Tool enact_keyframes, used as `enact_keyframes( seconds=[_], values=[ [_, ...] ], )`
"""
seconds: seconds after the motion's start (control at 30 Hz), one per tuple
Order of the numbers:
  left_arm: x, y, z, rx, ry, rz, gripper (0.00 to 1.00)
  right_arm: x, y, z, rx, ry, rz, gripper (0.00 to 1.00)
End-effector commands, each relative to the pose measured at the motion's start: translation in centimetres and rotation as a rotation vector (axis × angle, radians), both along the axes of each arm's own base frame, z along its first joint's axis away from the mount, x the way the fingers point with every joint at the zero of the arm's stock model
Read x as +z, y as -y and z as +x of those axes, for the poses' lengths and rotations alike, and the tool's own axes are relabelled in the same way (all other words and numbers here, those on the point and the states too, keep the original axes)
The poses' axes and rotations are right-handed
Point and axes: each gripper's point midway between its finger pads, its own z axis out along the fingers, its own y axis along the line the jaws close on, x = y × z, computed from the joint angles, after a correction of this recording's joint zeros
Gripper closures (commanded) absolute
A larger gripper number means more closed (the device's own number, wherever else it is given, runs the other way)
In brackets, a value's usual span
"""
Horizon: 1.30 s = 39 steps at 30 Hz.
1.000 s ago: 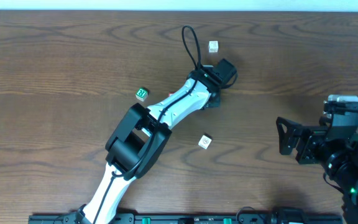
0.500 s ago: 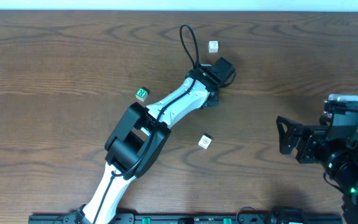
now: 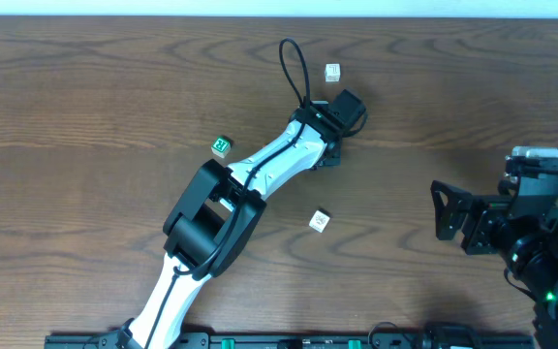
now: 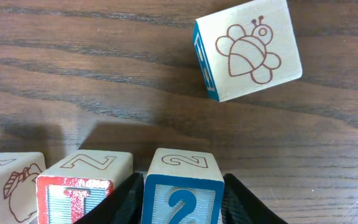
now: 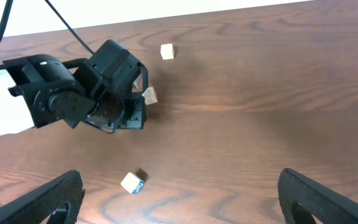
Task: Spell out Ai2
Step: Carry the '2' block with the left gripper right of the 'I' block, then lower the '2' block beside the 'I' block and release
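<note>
In the left wrist view my left gripper (image 4: pixel 182 210) is opening around a blue "2" block (image 4: pixel 182 186) that rests on the table. A red "I" block (image 4: pixel 82 183) is close on its left. A red block with an apple picture (image 4: pixel 8 183) sits left of that, so the three form a row. A bee-picture block (image 4: pixel 247 50) lies tilted farther ahead. In the overhead view the left gripper (image 3: pixel 345 109) hides the row. My right gripper (image 5: pixel 182 202) is open and empty at the right of the table (image 3: pixel 450 215).
A small white block (image 3: pixel 332 72) lies beyond the left gripper. A green block (image 3: pixel 222 145) sits left of the left arm. A white and blue block (image 3: pixel 320 221) lies mid-table and shows in the right wrist view (image 5: pixel 132 182). A black cable loops above the left wrist (image 3: pixel 296 68).
The left gripper has shifted very slightly to the far left with the "2" block. The right arm has not moved.
</note>
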Motion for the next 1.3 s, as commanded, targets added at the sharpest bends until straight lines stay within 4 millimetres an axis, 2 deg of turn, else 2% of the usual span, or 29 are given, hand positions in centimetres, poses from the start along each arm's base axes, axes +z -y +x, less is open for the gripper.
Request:
enact_keyframes(
  seconds=[0.0,0.17,0.37,0.5,0.7,1.0,1.13,1.23,1.27],
  values=[
    [-0.8,-0.3,-0.1,0.006,-0.013,0.014,0.59,0.4,0.1,0.0,0.007,0.015,-0.012,0.01],
    [-0.7,-0.1,0.3,0.003,0.001,0.006,0.59,0.4,0.1,0.0,0.008,0.015,-0.012,0.01],
    [-0.1,0.6,1.9,-0.055,0.067,-0.009,0.59,0.4,0.1,0.0,0.008,0.015,-0.012,0.01],
    [0.5,-0.3,3.4,-0.037,0.121,0.017,0.59,0.4,0.1,0.0,0.008,0.015,-0.012,0.01],
    [1.3,-1.4,4.6,-0.006,0.129,0.006,0.60,0.4,0.1,0.0,0.008,0.015,-0.012,0.01],
    [1.7,-1.0,4.9,-0.032,0.131,-0.015,0.60,0.4,0.1,0.0,0.008,0.015,-0.012,0.01],
    [2.9,-0.4,5.6,-0.096,0.162,-0.009,0.58,0.4,0.1,0.0,0.008,0.015,-0.012,0.01],
    [4.7,0.2,6.4,-0.132,0.196,-0.013,0.56,0.4,0.1,0.0,0.008,0.015,-0.012,0.01],
    [5.9,0.5,6.7,-0.148,0.211,-0.014,0.57,0.3,0.1,0.1,0.008,0.012,-0.013,0.01]
  ],
)
